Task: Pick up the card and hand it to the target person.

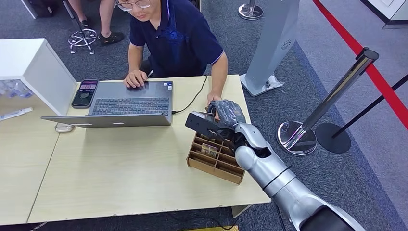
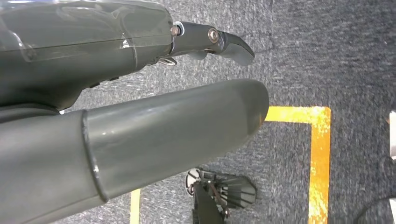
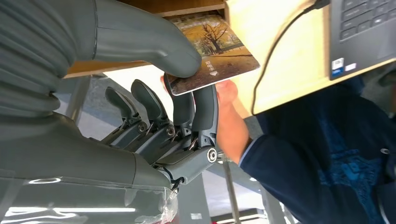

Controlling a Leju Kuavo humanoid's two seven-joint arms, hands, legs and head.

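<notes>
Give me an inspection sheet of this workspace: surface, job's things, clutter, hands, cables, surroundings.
Surface: light wooden table, with a white box at its far left.
Job's things: card pinched between thumb and fingers of the right hand, above the wooden organizer; the person sits across the table, one hand close to the card.
Clutter: open laptop, phone beside it.
Hands: right hand holds the card; left hand hangs over the carpet, holding nothing visible.
Cables: black cable runs from the laptop across the table.
Surroundings: grey carpet, stanchion post, red barrier belt, yellow floor marking.
</notes>
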